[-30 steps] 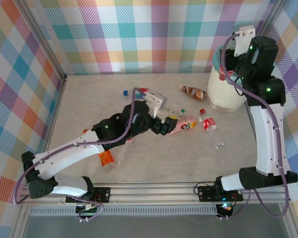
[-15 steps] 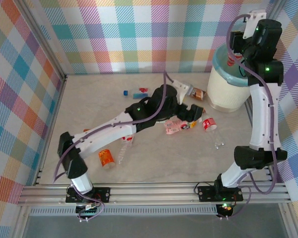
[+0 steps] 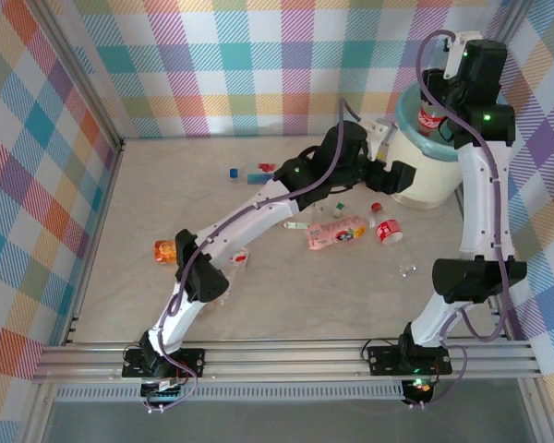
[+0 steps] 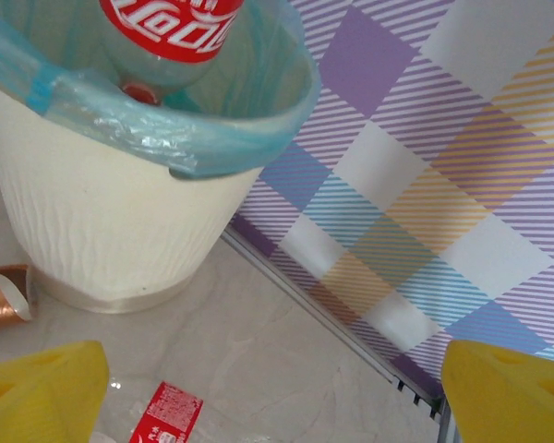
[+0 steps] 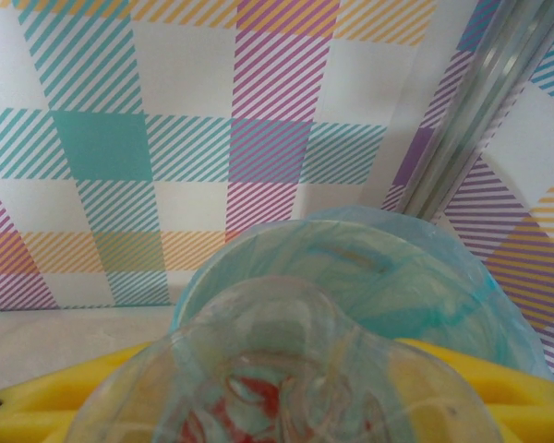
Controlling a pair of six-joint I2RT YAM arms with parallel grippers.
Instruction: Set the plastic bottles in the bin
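Plastic bottles go in one at a time here: a clear plastic bottle with a red label [image 4: 171, 32] sits gripped between the yellow fingers of the right hand [image 5: 277, 406]. It hangs directly below that hand, over the mouth of the round cream-white bin lined with a teal bag [image 4: 102, 221], presumably so it will fall inside. The left hand [image 4: 272, 392] hovers high with fingers spread wide and empty, the bin's wall just ahead and a brown plastic bottle [image 4: 0, 295] near one fingertip, probably the next pick; a pink-labelled plastic bottle [image 3: 335, 233] lies behind it on the pale marble counter [image 3: 286, 295].
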